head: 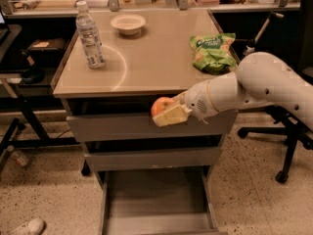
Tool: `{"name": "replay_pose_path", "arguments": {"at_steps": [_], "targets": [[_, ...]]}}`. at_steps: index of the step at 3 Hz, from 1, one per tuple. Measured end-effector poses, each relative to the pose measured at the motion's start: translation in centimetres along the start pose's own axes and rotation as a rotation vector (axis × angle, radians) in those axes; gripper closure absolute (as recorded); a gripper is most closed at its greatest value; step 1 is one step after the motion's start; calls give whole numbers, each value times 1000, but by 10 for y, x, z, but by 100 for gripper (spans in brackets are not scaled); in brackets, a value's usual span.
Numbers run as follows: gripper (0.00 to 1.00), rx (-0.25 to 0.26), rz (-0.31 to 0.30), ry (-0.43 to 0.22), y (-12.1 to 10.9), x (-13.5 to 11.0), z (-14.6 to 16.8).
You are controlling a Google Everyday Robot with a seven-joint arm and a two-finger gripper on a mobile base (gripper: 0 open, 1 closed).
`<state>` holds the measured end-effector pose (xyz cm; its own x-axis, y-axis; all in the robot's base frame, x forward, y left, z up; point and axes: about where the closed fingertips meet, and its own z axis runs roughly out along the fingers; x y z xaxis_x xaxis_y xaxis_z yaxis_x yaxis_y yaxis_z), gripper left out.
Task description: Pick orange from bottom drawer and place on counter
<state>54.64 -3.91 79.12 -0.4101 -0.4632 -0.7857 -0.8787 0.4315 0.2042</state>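
gripper (165,115) holding round orange (160,105), before top drawer (112,127)

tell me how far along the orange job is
Done: the orange is out of the open bottom drawer. In hand: the claw grips it in front of the top drawer, just below the counter edge. Left: raise it above that edge and set it on the counter.

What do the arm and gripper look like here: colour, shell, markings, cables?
Arm: smooth, rounded white shell in fat tubular segments, few small dark dots, no cables or logos visible. Wrist has a patch of small holes. Gripper, by the round orange fruit in front of the top grey drawer, below the beige counter edge: pale yellow, wedge-shaped fingers.
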Motion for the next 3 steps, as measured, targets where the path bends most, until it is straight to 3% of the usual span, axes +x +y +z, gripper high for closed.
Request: {"name": "replay_pose_path", "arguments": {"at_steps": [1, 2, 3], "targets": [[100, 27, 27, -13, -58, -27, -4], [100, 31, 26, -12, -48, -25, -6], [100, 73, 31, -23, -26, -27, -29]]}}
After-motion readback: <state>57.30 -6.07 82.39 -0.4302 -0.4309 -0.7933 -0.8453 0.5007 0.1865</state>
